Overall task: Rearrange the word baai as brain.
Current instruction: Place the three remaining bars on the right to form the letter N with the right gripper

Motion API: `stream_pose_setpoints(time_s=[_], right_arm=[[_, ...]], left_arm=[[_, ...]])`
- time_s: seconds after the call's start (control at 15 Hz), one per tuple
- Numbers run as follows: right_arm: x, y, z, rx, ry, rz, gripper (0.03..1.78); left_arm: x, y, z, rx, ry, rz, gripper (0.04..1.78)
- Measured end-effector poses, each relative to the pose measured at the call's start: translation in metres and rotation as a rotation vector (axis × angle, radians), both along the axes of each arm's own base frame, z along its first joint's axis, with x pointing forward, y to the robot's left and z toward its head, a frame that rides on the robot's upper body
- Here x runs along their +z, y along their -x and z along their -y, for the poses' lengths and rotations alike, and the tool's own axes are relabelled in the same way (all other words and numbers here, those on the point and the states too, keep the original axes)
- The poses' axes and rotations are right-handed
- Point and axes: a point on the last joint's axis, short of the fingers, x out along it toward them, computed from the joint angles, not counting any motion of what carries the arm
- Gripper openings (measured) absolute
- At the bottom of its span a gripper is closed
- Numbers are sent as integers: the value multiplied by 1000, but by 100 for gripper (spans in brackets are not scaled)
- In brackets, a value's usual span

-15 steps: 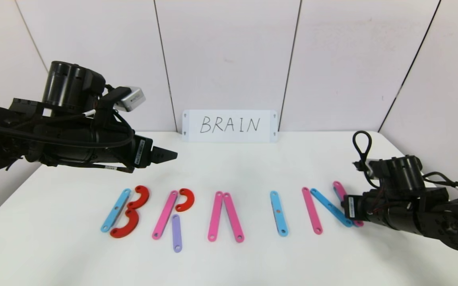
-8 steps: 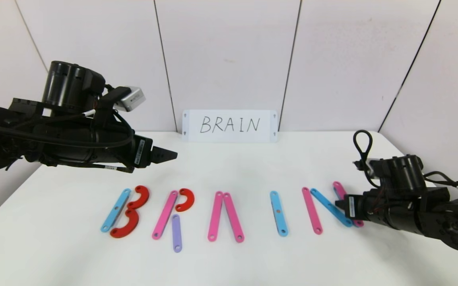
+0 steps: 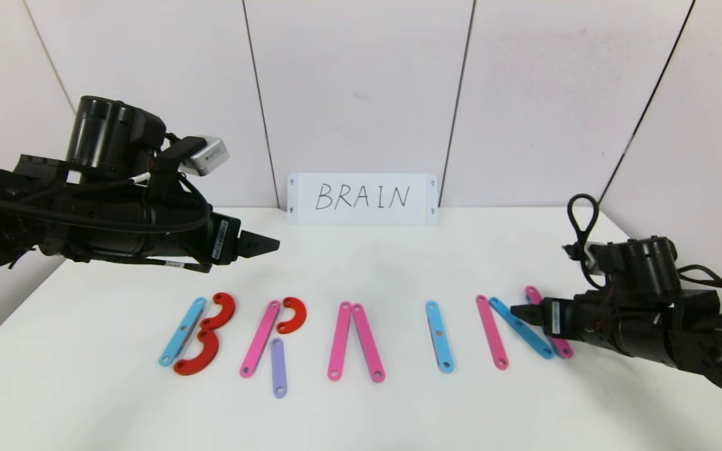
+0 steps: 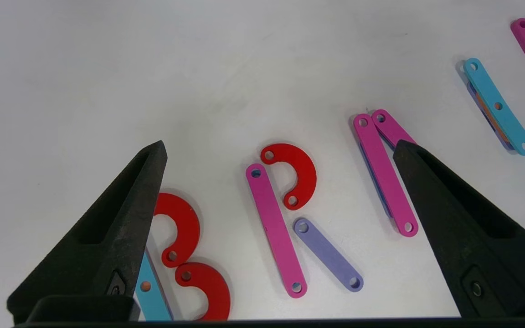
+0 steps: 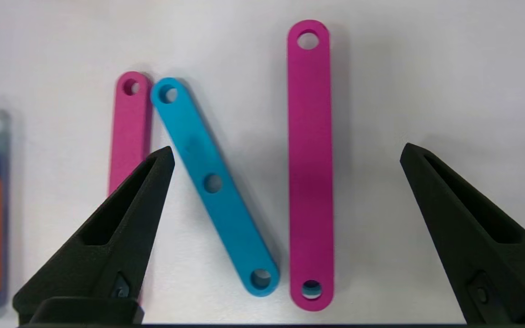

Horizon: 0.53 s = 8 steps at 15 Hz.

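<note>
The coloured strips on the white table (image 3: 361,275) read B (image 3: 198,335), R (image 3: 273,338), A (image 3: 355,341), I (image 3: 439,336), N (image 3: 521,329). My right gripper (image 3: 519,311) hovers open just over the N. In the right wrist view its fingers (image 5: 144,196) straddle the blue diagonal strip (image 5: 212,182) and the right pink strip (image 5: 310,164), holding nothing. The left pink strip (image 5: 128,132) lies beside them. My left gripper (image 3: 267,243) hangs open and empty above the table behind the B and R. Its wrist view shows the R's pink strip (image 4: 274,230), red curve (image 4: 301,171) and purple leg (image 4: 328,255).
A white card handwritten "BRAIN" (image 3: 362,198) leans against the back wall. Bare table lies between the card and the letters, and in front of the letters to the near edge.
My right gripper has opened and let go of the N's right pink strip, which stays flat on the table. The arm has lifted slightly. The left arm has not moved.
</note>
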Motion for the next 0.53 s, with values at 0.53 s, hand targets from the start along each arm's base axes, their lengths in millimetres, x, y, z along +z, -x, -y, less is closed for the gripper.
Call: stream_pose_setpoints(time_s=[0.53], right_arm=[[0,2,-10,23,-20,-5,174]], left_arm=[[0,0,0,0,1,1,174]])
